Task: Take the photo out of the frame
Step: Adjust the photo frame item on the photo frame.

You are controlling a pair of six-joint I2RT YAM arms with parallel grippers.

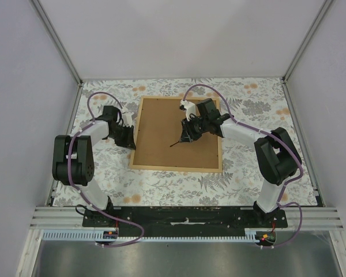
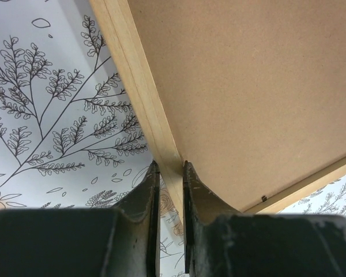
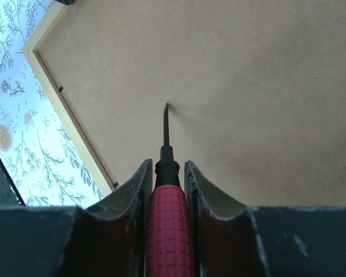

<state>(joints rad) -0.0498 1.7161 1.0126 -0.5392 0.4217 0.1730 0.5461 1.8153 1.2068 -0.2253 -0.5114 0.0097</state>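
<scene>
Frame (image 1: 161, 144) lies back-up, ctr of bench (image 1: 248, 109) in top view. L end effector (image 2: 170, 167) clamped on frame's left edge. R end effector (image 3: 165, 164) grips red-handled screwdriver (image 3: 168, 225), tip at brown backing board (image 3: 248, 86).

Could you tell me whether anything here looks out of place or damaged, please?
Nothing looks damaged or spilled. The frame lies face down, backing board up, slightly askew to the table edge, with the left hand clamped on its side strip.
</scene>
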